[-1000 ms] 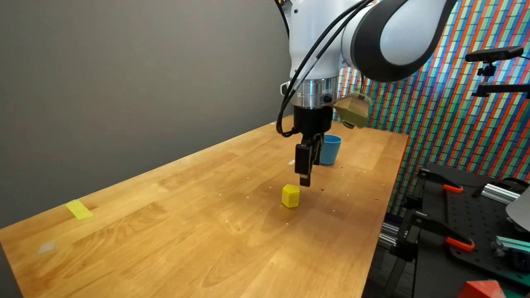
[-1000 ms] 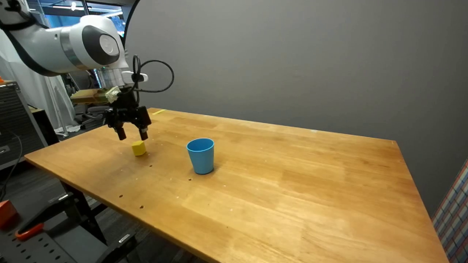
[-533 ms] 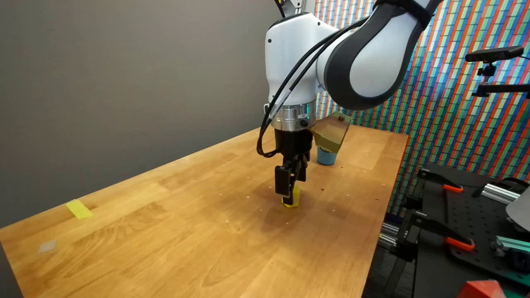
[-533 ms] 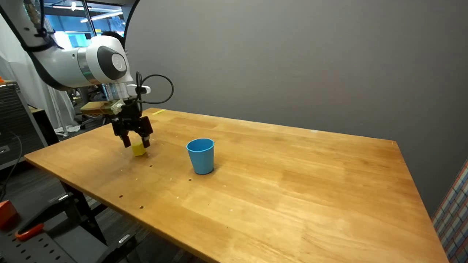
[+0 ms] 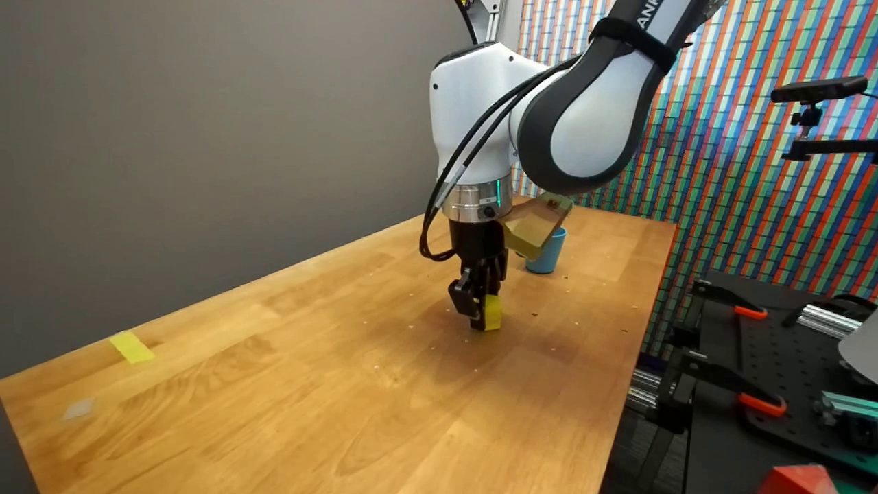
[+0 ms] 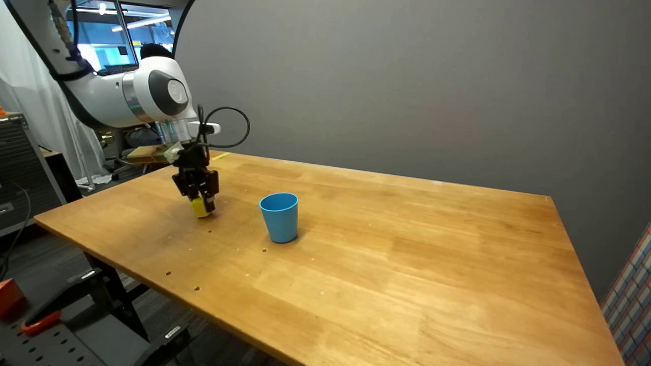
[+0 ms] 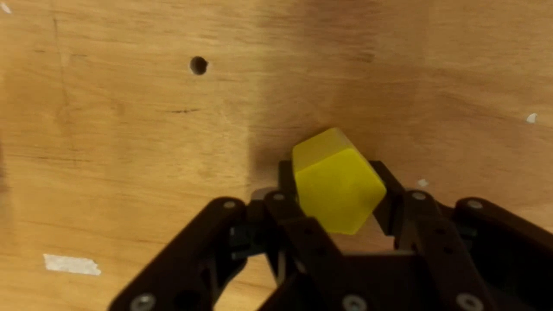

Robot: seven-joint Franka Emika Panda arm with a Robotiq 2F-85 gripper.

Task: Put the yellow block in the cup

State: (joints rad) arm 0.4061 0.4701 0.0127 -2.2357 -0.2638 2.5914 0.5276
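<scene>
The yellow block [image 7: 341,190] is pinched between the two black fingers of my gripper [image 7: 337,183], one pressing on either side in the wrist view. It sits turned, its five-sided face towards the camera. In both exterior views the block [image 5: 492,313] is at fingertip height, low over the wooden table; whether it touches the top I cannot tell. A blue cup [image 6: 281,218] stands upright a short way from the gripper, its mouth facing up. In an exterior view the wrist camera's housing hides part of the cup [image 5: 547,254].
Flat yellow tape [image 5: 132,347] lies near the wall side of the wooden table [image 6: 407,274]. A grey wall [image 6: 407,91] runs along its back edge. Beside the long front edge is a black bench with clamps [image 5: 761,403]. A box-like housing [image 5: 538,226] sticks out from the wrist.
The gripper has come down over the block and its fingers have closed on it. Over the last half second, block and gripper have shifted slightly towards the cup. The cup has not moved.
</scene>
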